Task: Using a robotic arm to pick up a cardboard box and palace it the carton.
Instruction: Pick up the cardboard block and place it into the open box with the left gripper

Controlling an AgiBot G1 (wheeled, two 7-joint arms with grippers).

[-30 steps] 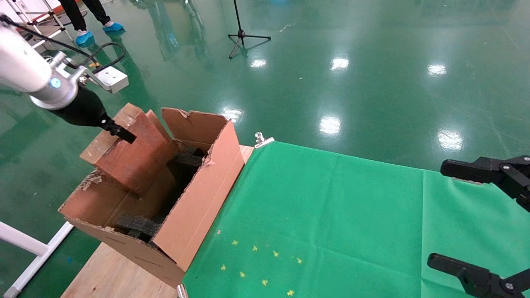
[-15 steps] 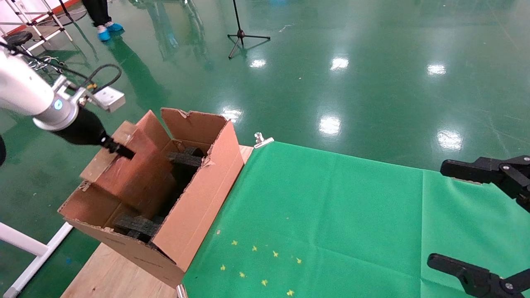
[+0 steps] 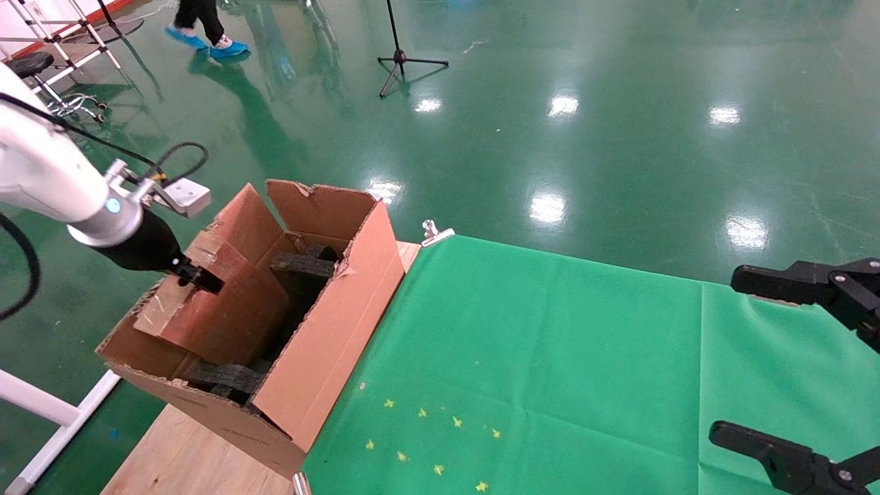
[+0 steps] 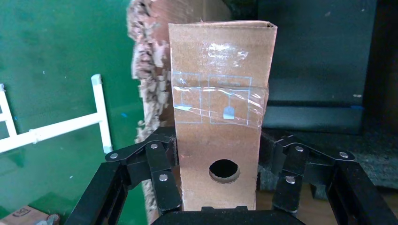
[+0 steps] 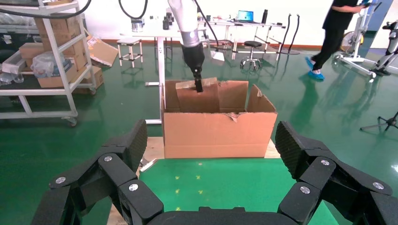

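My left arm (image 3: 48, 185), white and silver with a blue light ring, holds its gripper (image 3: 199, 278) shut on the slim cardboard box (image 3: 220, 316). The box stands tilted, its lower part inside the left half of the large torn-rimmed carton (image 3: 330, 330), beside the black foam blocks (image 3: 302, 265). In the left wrist view the fingers (image 4: 162, 176) press both sides of the taped box (image 4: 220, 117), around its round hole (image 4: 224, 170). My right gripper (image 3: 725, 355) is open and empty over the table's right side. The right wrist view shows the carton (image 5: 218, 133) with the box (image 5: 197, 98) in it.
The carton stands on a wooden board (image 3: 185, 454) at the left end of the green-cloth table (image 3: 550, 357). A metal clip (image 3: 434, 232) grips the cloth's far corner. A white frame (image 3: 41, 412) stands left of the board. A person (image 3: 206, 27) walks far behind.
My left gripper has come down and a little towards me with the cardboard box, which now sits deeper in the carton. The right arm has not moved. The person walked right.
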